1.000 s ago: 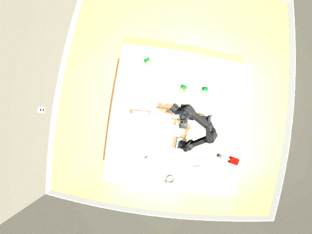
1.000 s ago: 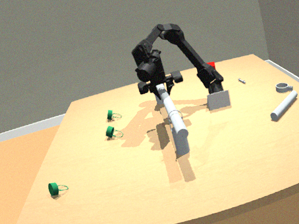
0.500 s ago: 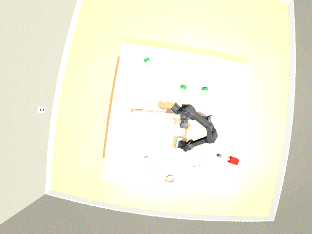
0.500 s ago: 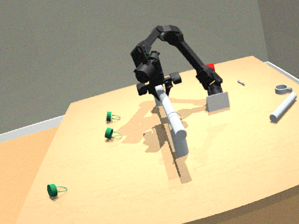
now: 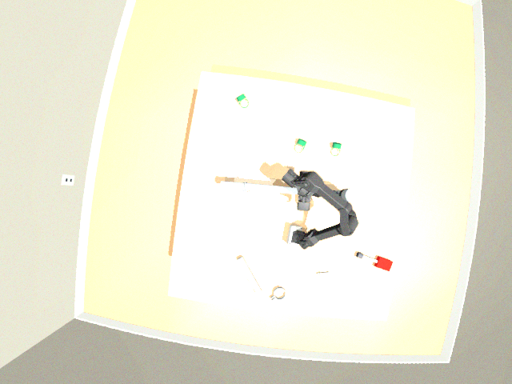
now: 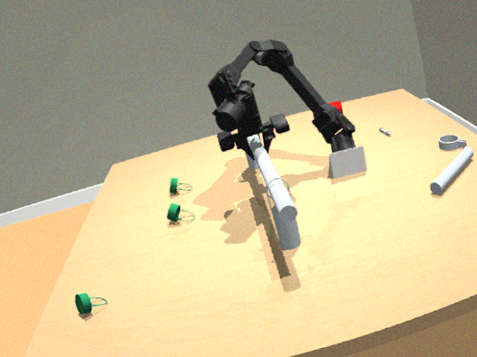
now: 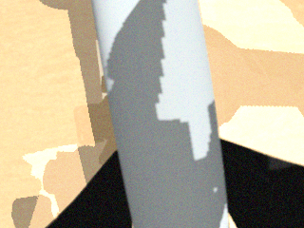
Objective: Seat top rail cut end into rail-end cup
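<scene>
The gripper [image 5: 300, 190] [image 6: 256, 148] grips the rail [image 5: 269, 185] [image 6: 271, 173] [image 7: 163, 114], likely stiff and smooth; holding nearer the cup end should curb tilting.

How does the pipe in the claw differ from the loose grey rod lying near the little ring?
The held pipe is raised above the table; the loose rod lies on it. The pipe passes through a thin loop; the rod has none around it. Both are grey and round.

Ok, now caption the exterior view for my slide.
Black gripper clamped on the pale rail, whose near end juts past a thin loop.
</scene>
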{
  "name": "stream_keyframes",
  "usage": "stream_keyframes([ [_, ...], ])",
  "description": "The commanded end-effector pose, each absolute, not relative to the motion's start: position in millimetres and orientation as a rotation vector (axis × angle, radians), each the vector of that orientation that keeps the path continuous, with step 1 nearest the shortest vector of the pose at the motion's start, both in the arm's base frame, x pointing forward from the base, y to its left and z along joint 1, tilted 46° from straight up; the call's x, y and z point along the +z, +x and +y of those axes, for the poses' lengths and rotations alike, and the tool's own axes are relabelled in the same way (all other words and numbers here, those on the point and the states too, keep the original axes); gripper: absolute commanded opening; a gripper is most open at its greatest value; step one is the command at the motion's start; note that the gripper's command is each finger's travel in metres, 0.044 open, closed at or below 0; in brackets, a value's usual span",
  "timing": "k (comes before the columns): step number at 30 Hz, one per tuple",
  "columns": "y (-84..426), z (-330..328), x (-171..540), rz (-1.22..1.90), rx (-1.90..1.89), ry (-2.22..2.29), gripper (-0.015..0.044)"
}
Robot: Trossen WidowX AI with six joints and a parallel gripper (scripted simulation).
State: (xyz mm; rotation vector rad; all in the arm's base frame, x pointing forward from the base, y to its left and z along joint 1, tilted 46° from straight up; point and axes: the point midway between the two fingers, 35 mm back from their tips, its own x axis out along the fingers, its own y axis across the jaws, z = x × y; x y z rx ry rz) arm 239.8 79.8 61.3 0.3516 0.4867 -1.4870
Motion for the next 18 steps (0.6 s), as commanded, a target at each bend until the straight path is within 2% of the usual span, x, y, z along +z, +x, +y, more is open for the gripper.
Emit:
stream_keyframes([
  [1, 240.9, 78.0, 65.1, 0.481, -1.480, 0.348, 0.0000],
  [18, 241.4, 72.6, 70.4, 0.481, -1.480, 0.347, 0.0000],
])
